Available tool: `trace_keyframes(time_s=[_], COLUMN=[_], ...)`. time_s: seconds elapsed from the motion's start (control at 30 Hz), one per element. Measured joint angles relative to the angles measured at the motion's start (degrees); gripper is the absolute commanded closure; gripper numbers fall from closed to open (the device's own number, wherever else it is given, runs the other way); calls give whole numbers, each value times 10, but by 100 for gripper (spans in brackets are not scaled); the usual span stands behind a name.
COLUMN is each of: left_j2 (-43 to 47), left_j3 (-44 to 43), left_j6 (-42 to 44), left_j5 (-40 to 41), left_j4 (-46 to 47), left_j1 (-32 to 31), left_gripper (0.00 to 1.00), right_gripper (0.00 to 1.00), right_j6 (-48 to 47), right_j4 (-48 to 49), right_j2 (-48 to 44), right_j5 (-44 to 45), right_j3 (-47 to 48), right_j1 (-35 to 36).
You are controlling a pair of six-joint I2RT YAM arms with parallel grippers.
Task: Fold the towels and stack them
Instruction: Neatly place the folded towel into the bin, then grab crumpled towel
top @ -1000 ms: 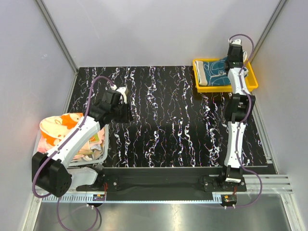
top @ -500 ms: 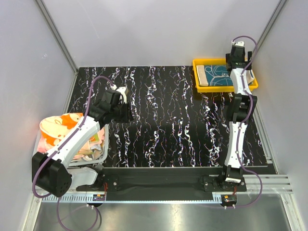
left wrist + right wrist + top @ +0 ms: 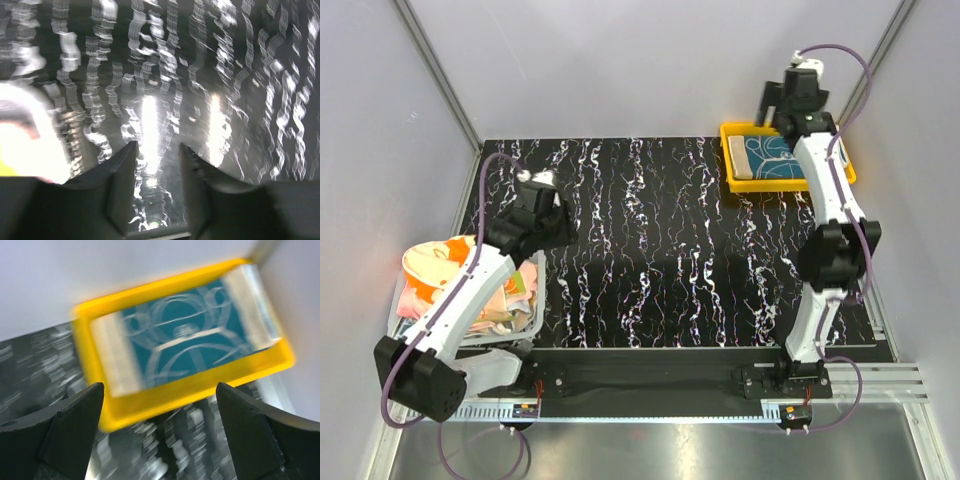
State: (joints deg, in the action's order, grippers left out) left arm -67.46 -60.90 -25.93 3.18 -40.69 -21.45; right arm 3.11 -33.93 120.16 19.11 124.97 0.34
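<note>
White links (image 3: 825, 180), black joints (image 3: 838, 255), purple cables (image 3: 832, 47), dark fingers (image 3: 117, 192).

Far right corner of table (image 3: 660, 250): teal towel (image 3: 767, 155) flat in yellow tray (image 3: 775, 185). Near left edge: heaped towels (image 3: 438, 268) in white basket (image 3: 534, 318).

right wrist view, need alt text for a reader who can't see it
A folded teal towel with cream ends lies flat in a yellow tray, seen from above and blurred. The open right gripper hangs over it, empty, with black marbled table at the lower left.
</note>
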Motion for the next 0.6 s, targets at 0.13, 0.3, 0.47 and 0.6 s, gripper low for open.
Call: trace_keyframes(time_s=[0.13,0.3,0.47,0.6], left_j2=[24,32,20,4], left_j3=[-31,-55,-52,-35], left_j6=[-58,-161,-248,-264], left_j5=[127,304,399,409], left_j4=[-57,-165,-231,-221], left_j1=[20,83,178,261], left_gripper=[37,21,22,24], right_gripper=[0,0,0,0], right_j6=[62,132,175,191], right_j4=[38,97,104,92], right_j2=[-168,-259,-228,-219], right_j5=[-42,-120,-183,-221], right_j3=[-169,-354,-449,-472], right_j1=[121,233,265,292])
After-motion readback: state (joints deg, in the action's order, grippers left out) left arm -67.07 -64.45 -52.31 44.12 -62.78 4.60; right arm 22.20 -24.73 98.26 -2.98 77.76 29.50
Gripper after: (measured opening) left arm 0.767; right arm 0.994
